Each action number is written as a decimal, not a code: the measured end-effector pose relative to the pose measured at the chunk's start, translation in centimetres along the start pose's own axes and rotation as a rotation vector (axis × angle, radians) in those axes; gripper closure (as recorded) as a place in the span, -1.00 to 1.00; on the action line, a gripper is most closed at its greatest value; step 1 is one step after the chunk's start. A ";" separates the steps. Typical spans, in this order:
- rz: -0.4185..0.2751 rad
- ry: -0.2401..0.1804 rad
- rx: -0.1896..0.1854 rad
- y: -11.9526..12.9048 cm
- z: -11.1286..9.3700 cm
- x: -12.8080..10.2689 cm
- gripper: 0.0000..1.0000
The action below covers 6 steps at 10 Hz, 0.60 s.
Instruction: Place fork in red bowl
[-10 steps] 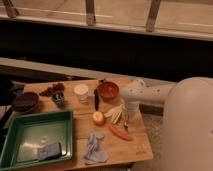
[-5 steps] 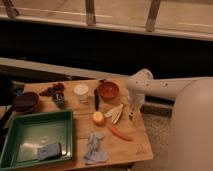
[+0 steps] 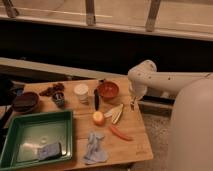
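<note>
The red bowl (image 3: 108, 91) stands at the back of the wooden table (image 3: 135, 145), right of the white cup (image 3: 81, 93). Two slim pale things lie side by side in front of the bowl. Neither looks like the fork, though I cannot be sure. My gripper (image 3: 133, 104) hangs from the white arm (image 3: 142, 77) over the table's right edge. It is right of the bowl and just right of the pale things, a little above the tabletop. Whether it holds anything is unclear.
A long black utensil (image 3: 96, 99) lies between cup and bowl. An orange fruit (image 3: 98, 118), a red chili (image 3: 120, 132) and a blue cloth (image 3: 94, 147) lie toward the front. A green tray (image 3: 12, 145) is front left, a dark brown bowl (image 3: 25, 101) left.
The arm has risen and swung slightly right, from low over the pale things to higher above the table's right edge. The objects on the table have not moved.
</note>
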 end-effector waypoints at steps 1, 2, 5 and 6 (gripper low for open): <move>-0.003 -0.023 -0.013 0.6 -0.7 -1.3 1.00; -0.009 -0.046 -0.029 1.7 -1.6 -2.5 1.00; -0.053 -0.089 -0.085 6.2 -3.0 -4.2 1.00; -0.072 -0.097 -0.110 8.1 -3.2 -4.6 1.00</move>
